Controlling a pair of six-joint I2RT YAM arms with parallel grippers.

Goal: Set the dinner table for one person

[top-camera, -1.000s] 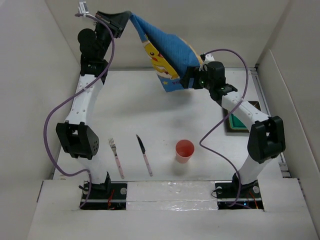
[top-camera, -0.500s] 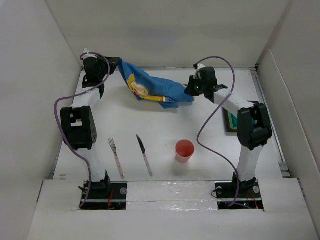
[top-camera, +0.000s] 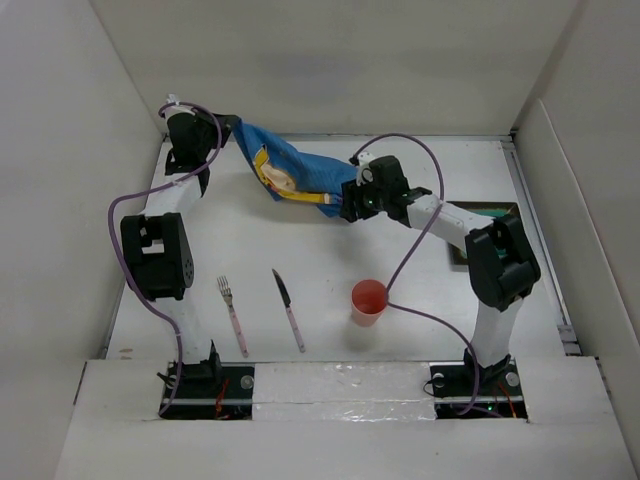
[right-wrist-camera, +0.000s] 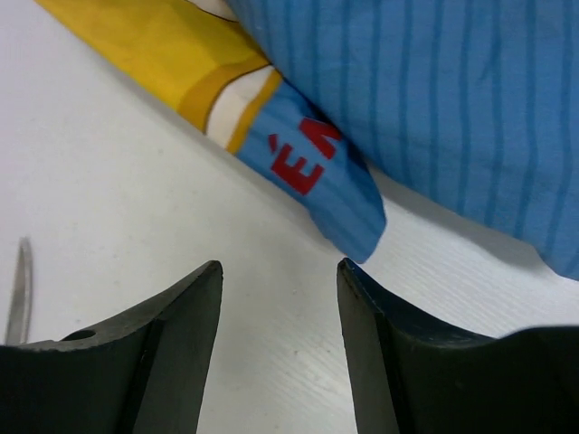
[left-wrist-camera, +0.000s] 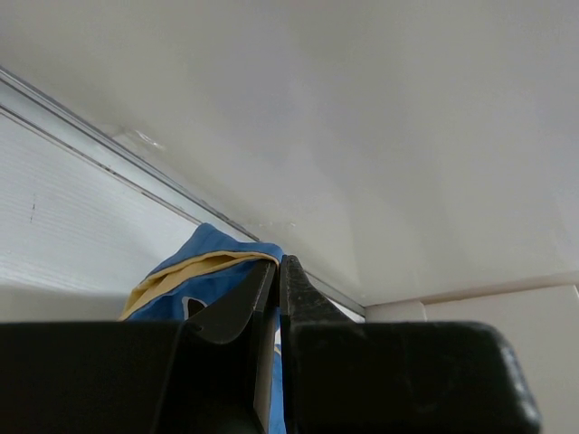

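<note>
**Loose corner just ahead of the half-open right claw**

The right gripper (right-wrist-camera: 279,268) is closing, its two fingers half open and low over the dinner table (top-camera: 300,255) with nothing between them. Just beyond the fingertips, a little toward the right-hand finger, lies the loose corner of the blue placemat (top-camera: 300,172), apart from both pads. From that corner the bunched cloth runs away to the far left, its long axis slanting from near-right to far-left across the far part of the table. At the far-left end the left gripper (left-wrist-camera: 276,271) is clenched on the cloth's edge and holds it raised near the back wall. The right arm is clearly the nearer to the free corner, so the next grasp likely needs only a short reach forward.
</note>
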